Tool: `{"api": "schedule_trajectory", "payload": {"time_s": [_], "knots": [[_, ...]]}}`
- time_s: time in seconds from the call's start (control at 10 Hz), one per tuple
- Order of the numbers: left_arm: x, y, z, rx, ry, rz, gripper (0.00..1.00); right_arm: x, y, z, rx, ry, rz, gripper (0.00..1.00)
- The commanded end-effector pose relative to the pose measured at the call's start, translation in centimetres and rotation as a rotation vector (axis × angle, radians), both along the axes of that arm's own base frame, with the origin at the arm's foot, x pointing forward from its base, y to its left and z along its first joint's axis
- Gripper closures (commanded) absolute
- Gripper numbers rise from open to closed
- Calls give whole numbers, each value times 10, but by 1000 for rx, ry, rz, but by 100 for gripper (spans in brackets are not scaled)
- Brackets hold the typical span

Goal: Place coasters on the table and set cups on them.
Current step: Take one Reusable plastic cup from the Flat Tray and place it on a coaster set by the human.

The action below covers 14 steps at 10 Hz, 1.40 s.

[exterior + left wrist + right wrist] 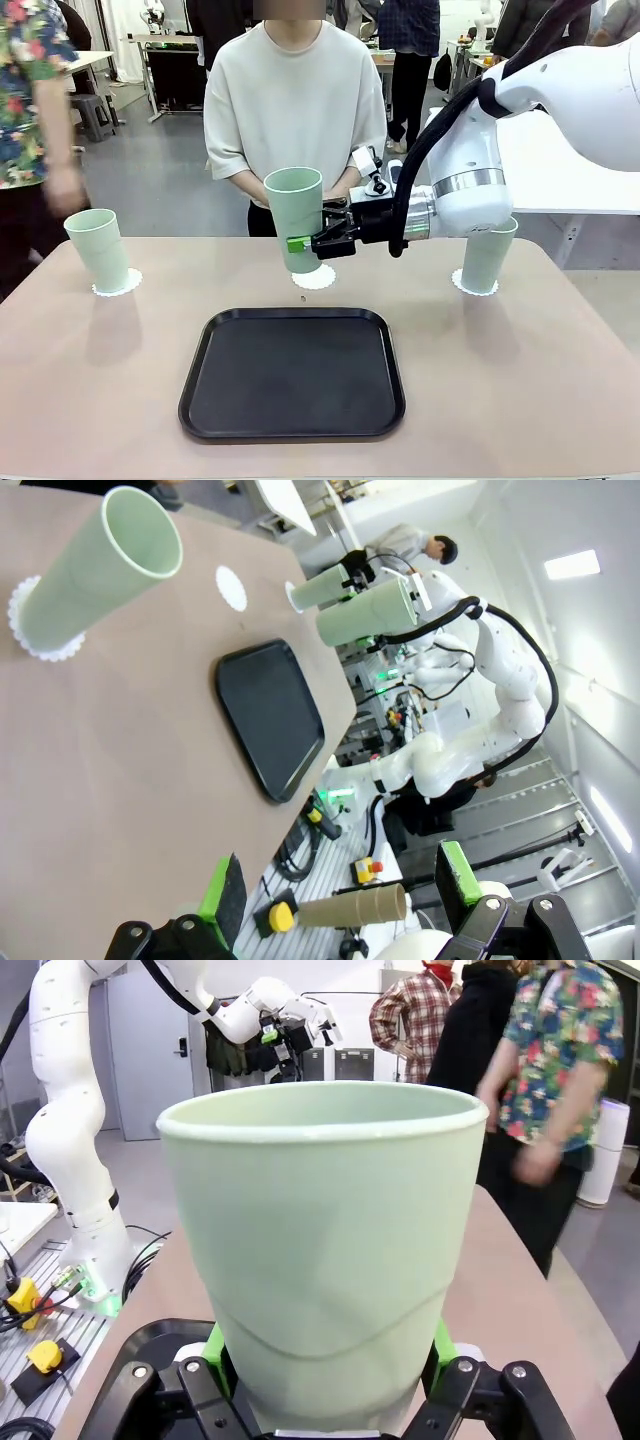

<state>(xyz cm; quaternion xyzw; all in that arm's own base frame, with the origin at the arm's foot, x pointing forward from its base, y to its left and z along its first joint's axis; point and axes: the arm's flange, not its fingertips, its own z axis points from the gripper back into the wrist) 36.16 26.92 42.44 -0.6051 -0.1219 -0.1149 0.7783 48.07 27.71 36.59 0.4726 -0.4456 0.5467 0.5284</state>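
1. Table (90, 400): beige-pink top with rounded corners; a black tray (293, 373) lies at its near middle, nothing on it.
2. Left cup (98, 249): pale mint tumbler, upright on a scalloped white coaster (117, 283) at the table's far left.
3. Right cup (486, 254): same make, upright on its own coaster (474, 287) at the far right, partly hidden behind the right arm.
4. Middle cup (296, 219): clamped low on its body by the right gripper (318, 240), green pads pressed to either side (the wall dents inward under the grip in the right wrist view); it stands upright above the middle coaster (314, 277); its base is well clear of the disc.
5. Left gripper (340, 900): fingers parted with nothing between them, off the table's edge.
6. Person (295, 100): stands at the far side behind the middle cup, hands low at the front.
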Motion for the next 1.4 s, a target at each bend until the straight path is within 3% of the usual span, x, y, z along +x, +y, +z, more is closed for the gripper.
{"api": "schedule_trajectory", "payload": {"time_s": [0.0, 0.4, 0.7, 1.0, 1.2, 1.3], "knots": [[1, -1, 3, -4, 7, 25, 0, 27, -1, -1, 8, -6, 2, 17], [1, -1, 3, -4, 7, 25, 0, 80, 3, -18, 83, 7, 85, 17], [1, -1, 3, -4, 7, 25, 0, 104, 8, -30, 102, 2, 145, 17], [1, -1, 3, -4, 7, 25, 0, 114, 9, -38, 118, 10, 218, 17], [1, -1, 3, -4, 7, 25, 0, 113, 7, -38, 55, 21, 154, 17], [1, -1, 3, -4, 7, 25, 0, 104, 11, -41, 122, -10, 181, 17]]}}
